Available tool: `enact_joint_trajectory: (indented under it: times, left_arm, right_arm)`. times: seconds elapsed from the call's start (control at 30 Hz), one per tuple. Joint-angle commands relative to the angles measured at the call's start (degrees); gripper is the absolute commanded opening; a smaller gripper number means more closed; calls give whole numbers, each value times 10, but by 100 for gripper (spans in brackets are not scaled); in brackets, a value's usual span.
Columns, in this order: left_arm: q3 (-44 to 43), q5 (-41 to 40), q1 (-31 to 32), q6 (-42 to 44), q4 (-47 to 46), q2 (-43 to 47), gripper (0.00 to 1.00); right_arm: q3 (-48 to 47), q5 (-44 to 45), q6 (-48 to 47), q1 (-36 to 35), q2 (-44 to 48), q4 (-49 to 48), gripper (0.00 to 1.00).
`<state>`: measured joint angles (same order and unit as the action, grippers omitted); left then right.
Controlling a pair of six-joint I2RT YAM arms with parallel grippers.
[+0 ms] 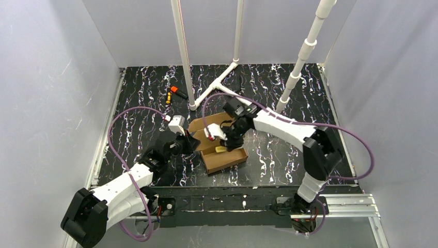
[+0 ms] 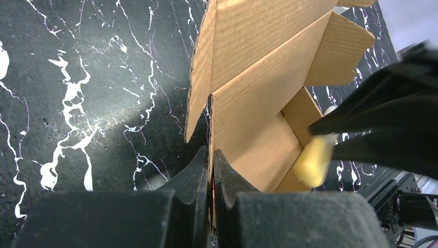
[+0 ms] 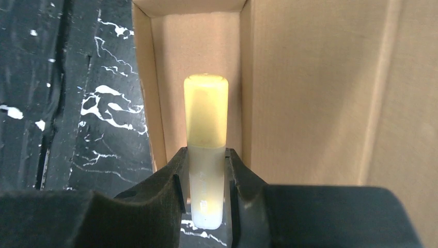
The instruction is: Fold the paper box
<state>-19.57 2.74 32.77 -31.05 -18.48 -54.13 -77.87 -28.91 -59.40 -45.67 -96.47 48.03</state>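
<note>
Half done: paper box [image 1: 230, 160] sits mid-frame on the dark counter [image 1: 274, 160], side walls up, lid flap open, closing left to do. Left claw [image 2: 212, 160] clenched on the lid's side edge. Right claw [image 3: 206, 178], partly open, grasps a pale yellow stick [image 3: 205, 108] inside the box.

In the left wrist view the paper box [image 2: 258, 88] is cut off by the top edge, and the right gripper [image 2: 324, 140] with the pale yellow stick [image 2: 312, 160] is only a blur. In the right wrist view the box runs out past the top and right edges. In the top view the small orange and black things [image 1: 174, 93] on the worktop [image 1: 144, 88] are too small to identify.
</note>
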Motion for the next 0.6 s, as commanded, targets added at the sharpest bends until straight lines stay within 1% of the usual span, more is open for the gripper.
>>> enact_joint_trajectory:
  times: [0.0, 0.03, 0.07, 0.13, 0.2, 0.27, 0.33, 0.37, 0.43, 0.57]
  left_arm:
    - [-19, -11, 4, 9, -9, 3, 0]
    - [-20, -10, 5, 9, -9, 3, 0]
    - [-20, -9, 5, 10, -9, 2, 0]
    - [-20, -8, 5, 12, -9, 2, 0]
    - [-20, -7, 5, 15, -9, 2, 0]
    - [-21, -7, 5, 19, -9, 3, 0]
    - [-21, -7, 6, 26, -8, 6, 0]
    - [-21, -7, 6, 29, -9, 8, 0]
    - [-21, -5, 6, 37, -7, 10, 0]
    - [-24, -3, 6, 49, -3, 11, 0]
  right_arm:
    - [32, 55, 48, -33, -12, -26, 51]
    - [33, 44, 45, -34, -7, -23, 62]
    - [29, 35, 44, -33, 1, -16, 69]
    - [14, -4, 34, -20, 21, 13, 78]
    - [-2, -58, 26, 8, 42, 39, 81]
    - [-14, -97, 18, 43, 63, 61, 82]
    - [-14, -135, 27, 88, 88, 60, 82]
    - [-8, -155, 46, 113, 104, 35, 82]
    - [17, -167, 126, 170, 132, -46, 82]
    - [91, -100, 308, 239, 165, -242, 82]
